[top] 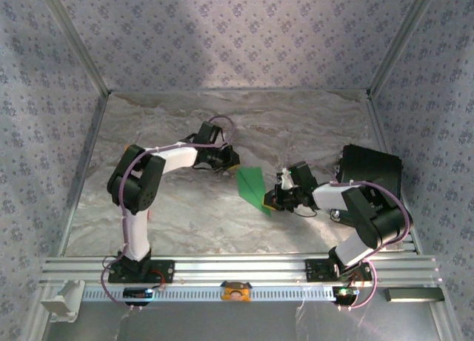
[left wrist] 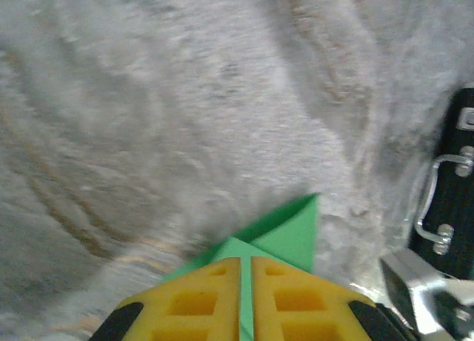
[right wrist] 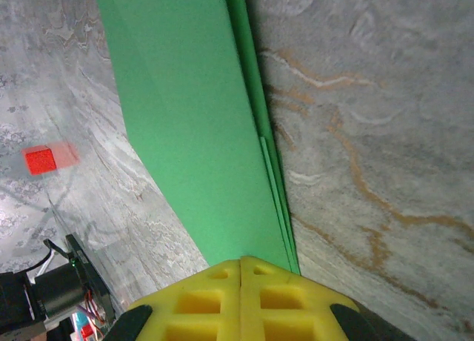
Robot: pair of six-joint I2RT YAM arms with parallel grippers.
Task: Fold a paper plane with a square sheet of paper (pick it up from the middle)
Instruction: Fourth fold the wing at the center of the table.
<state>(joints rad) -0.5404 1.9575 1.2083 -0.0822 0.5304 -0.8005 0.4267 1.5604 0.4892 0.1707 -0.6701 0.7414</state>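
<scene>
No legible text, no labels or numbers (wallpaper (top: 222, 30) merely patterned)

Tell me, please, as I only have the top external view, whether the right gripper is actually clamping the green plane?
Observer: Yes. In the right wrist view the right gripper is shut, with the plane coming out from between its pads.
Operator: And the left one?
Observer: The left gripper is still slightly open; a thin green strip shows between its pads.
Operator: Are the folds stacked neatly?
Observer: Along the plane's right edge in the right wrist view, several layers lie close together, slightly stepped.
</scene>
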